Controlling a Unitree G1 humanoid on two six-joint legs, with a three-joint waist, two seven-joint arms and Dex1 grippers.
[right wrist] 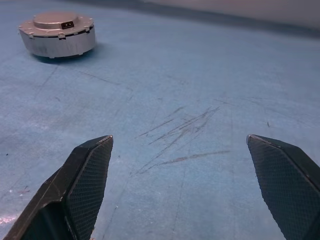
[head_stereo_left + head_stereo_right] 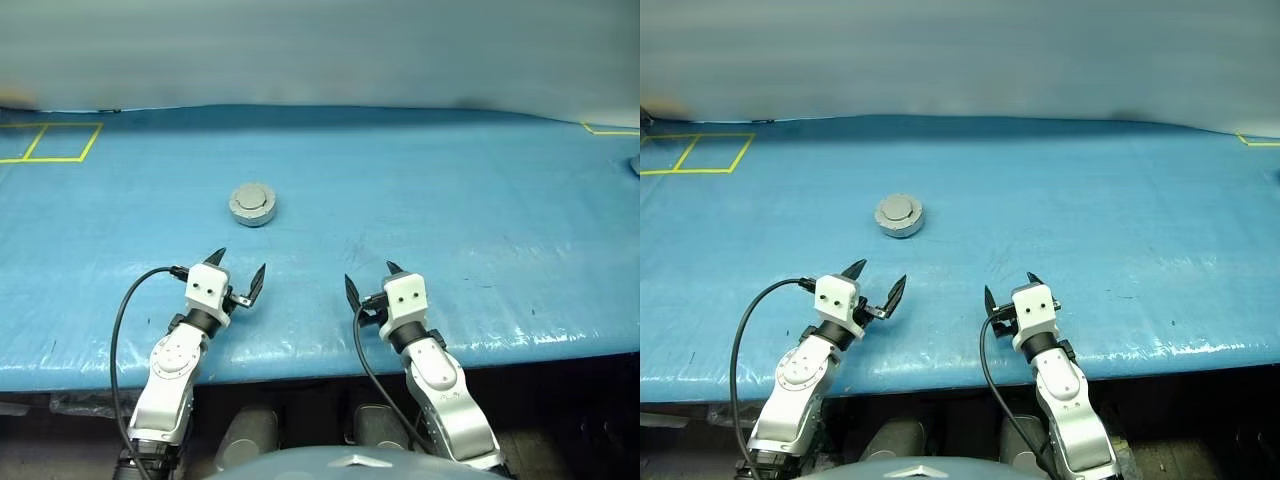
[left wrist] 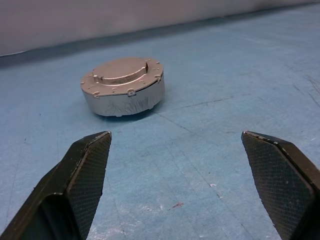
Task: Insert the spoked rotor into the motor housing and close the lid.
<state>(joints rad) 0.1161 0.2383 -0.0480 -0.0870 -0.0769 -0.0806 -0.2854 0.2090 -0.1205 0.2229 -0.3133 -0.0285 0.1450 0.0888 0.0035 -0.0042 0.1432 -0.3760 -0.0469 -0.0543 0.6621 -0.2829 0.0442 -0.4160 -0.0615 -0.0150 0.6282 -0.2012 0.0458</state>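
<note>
Both claws hover at the counter's near edge, the left claw (image 2: 240, 272) and right claw (image 2: 369, 281) each spread wide and empty. Across the blue counter (image 2: 450, 200), the motor housing (image 2: 252, 204) sits flat at 11 o'clock, lid (image 3: 122, 71) shut, axis upright.

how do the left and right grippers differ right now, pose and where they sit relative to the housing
The left gripper sits nearly straight in front of the motor housing; the right gripper sits further off to its right. The left gripper looks rolled, one fingertip higher than the other; the right gripper's fingers tilt about as much the other way. Both are open, hold nothing, and hover over the blue table apart from the housing, whose lid is shut.
</note>
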